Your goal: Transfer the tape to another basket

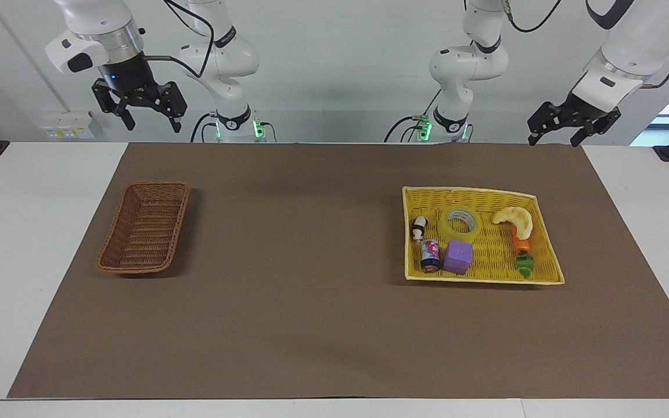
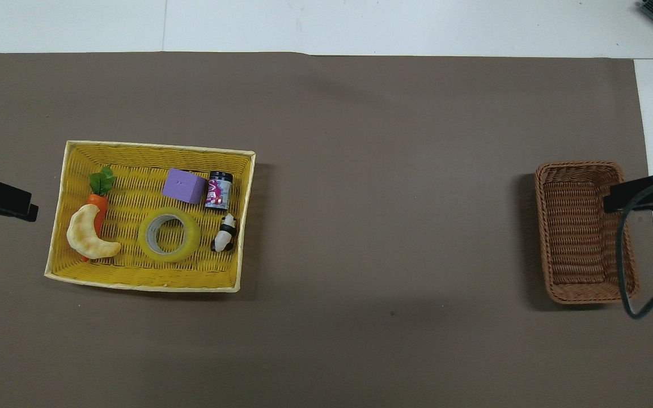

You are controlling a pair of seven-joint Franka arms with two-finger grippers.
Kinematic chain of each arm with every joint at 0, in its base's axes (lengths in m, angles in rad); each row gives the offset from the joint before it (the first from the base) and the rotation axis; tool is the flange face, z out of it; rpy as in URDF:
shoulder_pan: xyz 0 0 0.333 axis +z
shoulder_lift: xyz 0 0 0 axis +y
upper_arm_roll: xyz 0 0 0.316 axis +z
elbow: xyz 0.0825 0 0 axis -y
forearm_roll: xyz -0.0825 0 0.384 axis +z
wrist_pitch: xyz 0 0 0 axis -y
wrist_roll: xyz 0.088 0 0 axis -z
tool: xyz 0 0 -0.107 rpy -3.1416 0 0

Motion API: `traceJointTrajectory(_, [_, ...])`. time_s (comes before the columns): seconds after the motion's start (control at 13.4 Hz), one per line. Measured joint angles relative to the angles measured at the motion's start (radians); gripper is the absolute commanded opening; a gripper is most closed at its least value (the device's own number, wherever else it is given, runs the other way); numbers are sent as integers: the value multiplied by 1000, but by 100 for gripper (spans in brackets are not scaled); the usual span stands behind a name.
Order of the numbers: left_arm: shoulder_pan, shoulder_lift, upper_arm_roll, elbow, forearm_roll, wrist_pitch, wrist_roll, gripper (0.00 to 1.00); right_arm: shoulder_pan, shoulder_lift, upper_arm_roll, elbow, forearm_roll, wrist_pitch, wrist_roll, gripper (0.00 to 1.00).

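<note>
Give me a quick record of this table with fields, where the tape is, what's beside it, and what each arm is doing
tape: yellow translucent tape roll, flat in yellow woven tray
beside it: purple cube, small can, panda figure, crescent pastry, toy carrot
target: brown wicker basket, nothing in it
left gripper: raised, jaws open
right gripper: raised, jaws open, waiting

Yellow tape (image 1: 460, 224) roll flat in yellow tray (image 1: 546, 255); brown wicker basket (image 1: 144, 227) well apart.
</note>
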Motion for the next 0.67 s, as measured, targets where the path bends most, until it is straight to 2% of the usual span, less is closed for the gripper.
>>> traceJointTrajectory(0.67, [-1, -3, -2, -273, -90, 262, 206, 100, 0, 0, 0, 0, 0, 0, 0, 100])
